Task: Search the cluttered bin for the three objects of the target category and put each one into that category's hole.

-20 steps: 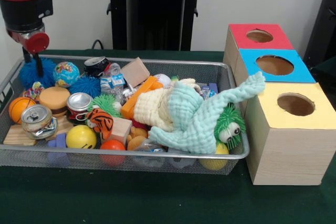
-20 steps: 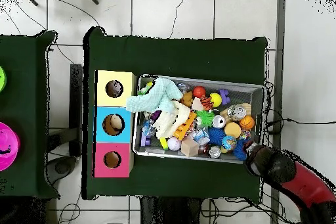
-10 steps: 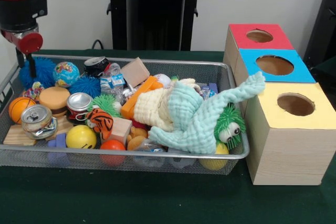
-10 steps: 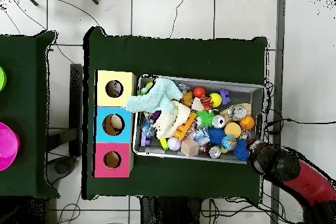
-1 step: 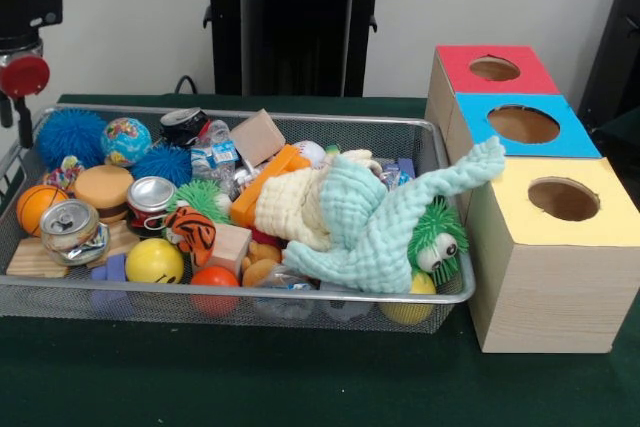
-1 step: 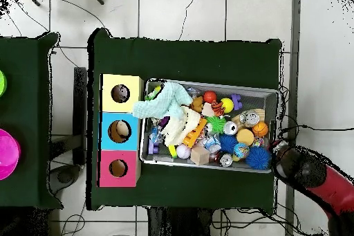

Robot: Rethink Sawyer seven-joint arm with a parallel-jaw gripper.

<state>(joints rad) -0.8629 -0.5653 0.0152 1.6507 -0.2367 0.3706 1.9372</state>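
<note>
Bin: a silver wire-mesh tray on the green table, crammed with toys, little bare floor showing.
Balls: a blue spiky ball in the far left corner, a globe-printed ball just beside it, a second blue spiky ball, a small basketball at the left wall, a yellow smiley ball and an orange ball at the near wall.
Cans: two crushed silver cans at the left, a dark can at the far wall.
Blocks: a tan wooden block tilted at the far wall, a wooden cube, a long orange block.
Cloth: a mint-green cloth heaped with a cream cloth; one mint end lies over the bin's rim and touches the yellow box.
Fuzzy toy: a green creature with eyes, near right corner.
Boxes: yellow, blue and red wooden boxes in a row beside the bin, each with a round hole on top.
Gripper: outside the bin, by its far left corner, above the table; its fingers are apart.
Arm: red and black, off the bin's end in the overhead view.
</note>
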